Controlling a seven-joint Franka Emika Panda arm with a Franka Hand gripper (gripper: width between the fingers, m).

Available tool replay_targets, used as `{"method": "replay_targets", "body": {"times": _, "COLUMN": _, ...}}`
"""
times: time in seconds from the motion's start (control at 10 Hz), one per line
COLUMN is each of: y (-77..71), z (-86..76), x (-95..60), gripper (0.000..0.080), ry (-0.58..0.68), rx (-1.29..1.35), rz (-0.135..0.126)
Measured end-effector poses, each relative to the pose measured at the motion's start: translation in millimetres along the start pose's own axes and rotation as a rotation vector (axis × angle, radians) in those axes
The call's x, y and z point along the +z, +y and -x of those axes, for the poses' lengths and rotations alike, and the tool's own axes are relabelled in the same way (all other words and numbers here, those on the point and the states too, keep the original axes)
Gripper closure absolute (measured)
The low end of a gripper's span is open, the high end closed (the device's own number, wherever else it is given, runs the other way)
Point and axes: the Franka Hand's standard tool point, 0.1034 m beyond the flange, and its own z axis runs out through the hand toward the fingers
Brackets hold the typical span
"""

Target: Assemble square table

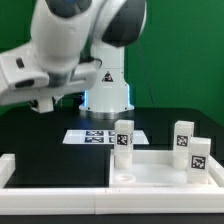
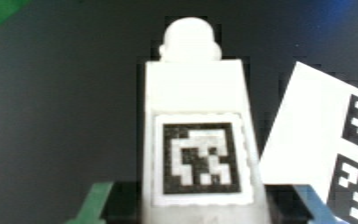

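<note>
My gripper [image 2: 202, 206] is shut on a short white block leg [image 2: 197, 110]. The leg has a black-and-white tag on its face and a round peg at its far end. A green finger [image 2: 101, 206] and a blue finger sit on either side of it. In the exterior view the gripper [image 1: 45, 101] hangs above the dark table at the left, and the held leg is not clear there. The white square tabletop [image 1: 158, 170] lies at the lower right. Three tagged legs stand on it: one [image 1: 124, 140] at its left, two [image 1: 183, 138] [image 1: 199, 157] at its right.
The marker board [image 1: 95, 137] lies flat in front of the robot base and also shows beside the held leg in the wrist view [image 2: 336, 130]. A long white border rail [image 1: 55, 196] runs along the front and up the exterior view's left.
</note>
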Motion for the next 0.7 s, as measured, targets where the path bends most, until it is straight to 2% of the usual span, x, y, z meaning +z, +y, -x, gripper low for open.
{"method": "replay_targets", "body": {"times": 0.2, "y": 4.1, "z": -6.3, "x": 0.5, "gripper": 0.0508, "ry": 0.077, "rx": -0.009, "rz": 0.014}}
{"method": "replay_targets", "body": {"times": 0.3, "y": 5.4, "z": -8.7, "x": -3.4, "gripper": 0.0508, "ry": 0.16, "rx": -0.012, "rz": 0.017}}
{"method": "replay_targets", "body": {"times": 0.4, "y": 1.4, "z": -12.6, "x": -16.8, "gripper": 0.0508, "ry": 0.211, "rx": -0.003, "rz": 0.023}}
{"method": "replay_targets", "body": {"times": 0.5, "y": -5.5, "z": -23.6, "x": -44.1, "gripper": 0.0508, "ry": 0.264, "rx": 0.038, "rz": 0.004}}
{"method": "replay_targets", "body": {"times": 0.6, "y": -11.1, "z": -41.0, "x": -76.3, "gripper": 0.0508, "ry": 0.356, "rx": 0.091, "rz": -0.036}}
{"method": "replay_targets", "body": {"times": 0.7, "y": -17.8, "z": -51.0, "x": -99.2, "gripper": 0.0508, "ry": 0.428, "rx": 0.136, "rz": -0.06}}
